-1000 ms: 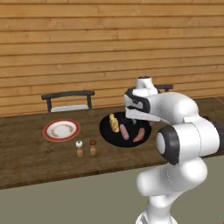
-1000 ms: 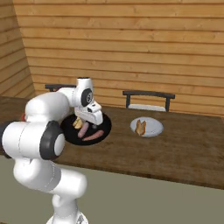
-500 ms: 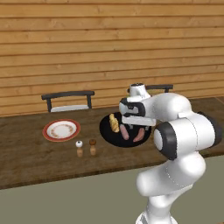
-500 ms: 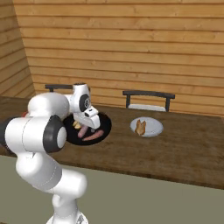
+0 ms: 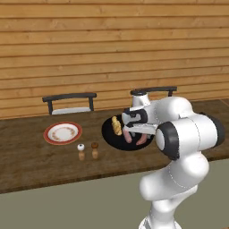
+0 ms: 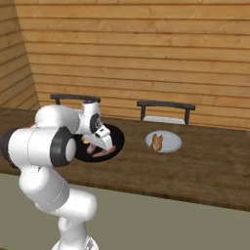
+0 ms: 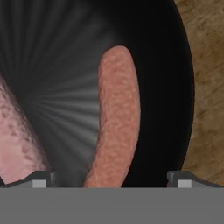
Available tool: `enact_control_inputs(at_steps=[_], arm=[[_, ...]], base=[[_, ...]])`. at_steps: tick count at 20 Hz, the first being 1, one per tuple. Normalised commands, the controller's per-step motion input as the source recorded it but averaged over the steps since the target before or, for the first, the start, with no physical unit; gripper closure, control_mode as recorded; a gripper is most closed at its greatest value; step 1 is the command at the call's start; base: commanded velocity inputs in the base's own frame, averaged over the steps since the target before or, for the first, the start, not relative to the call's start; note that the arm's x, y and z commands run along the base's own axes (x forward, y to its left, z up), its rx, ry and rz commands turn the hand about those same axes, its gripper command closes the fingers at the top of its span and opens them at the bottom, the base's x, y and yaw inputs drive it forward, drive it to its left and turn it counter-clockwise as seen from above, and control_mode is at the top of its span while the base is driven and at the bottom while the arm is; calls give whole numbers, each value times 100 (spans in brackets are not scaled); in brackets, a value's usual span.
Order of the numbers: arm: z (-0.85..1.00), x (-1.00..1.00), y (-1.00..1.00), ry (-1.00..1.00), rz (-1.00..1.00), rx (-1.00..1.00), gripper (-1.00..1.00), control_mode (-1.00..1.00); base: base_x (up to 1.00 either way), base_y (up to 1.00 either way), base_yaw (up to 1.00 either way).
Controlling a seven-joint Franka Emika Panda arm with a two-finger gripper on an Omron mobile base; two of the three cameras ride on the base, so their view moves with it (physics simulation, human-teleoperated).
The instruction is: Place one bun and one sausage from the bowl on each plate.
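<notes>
The wide black bowl (image 5: pixel 108 134) sits mid-table with a yellowish bun (image 5: pixel 117 126) at its left side and pink sausages (image 5: pixel 142 139) beside it. My gripper (image 5: pixel 134 132) is down inside the bowl, over the sausages. In the hand view one sausage (image 7: pixel 116 118) lies lengthwise between the fingertips (image 7: pixel 41 180), which stand wide apart on either side of it; the gripper (image 7: pixel 113 180) is open. A second sausage (image 7: pixel 15 140) lies at the left. The red-rimmed plate (image 5: pixel 48 133) is left of the bowl. A pale plate (image 6: pixel 174 143) to the right carries a bun (image 6: pixel 156 141).
Salt and pepper shakers (image 5: pixel 81 152) stand near the table's front edge, between the red-rimmed plate and the bowl. Two dark chairs (image 5: pixel 69 99) stand behind the table against the wooden wall. My arm's big elbow (image 5: pixel 188 134) hangs over the table's right part.
The hand has come down and slightly left into the bowl, onto the sausages. Its jaws have stayed wide. Food and plates have not moved.
</notes>
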Motion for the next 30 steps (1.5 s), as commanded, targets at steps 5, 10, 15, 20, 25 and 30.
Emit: enact_control_inputs(at_steps=[5,10,15,20,25,30], arm=[[-26,20,0,0,0,0,-100,-100],[-29,9,0,0,0,0,-100,-100],[-22,0,0,-3,0,0,-100,-100],[-22,0,0,-6,0,0,100,-100],[-18,0,0,-9,0,0,100,-100],[-3,0,0,-6,0,0,100,-100]], base=[[0,0,0],[0,0,0],[0,0,0],[0,0,0],[0,0,0],[0,0,0]])
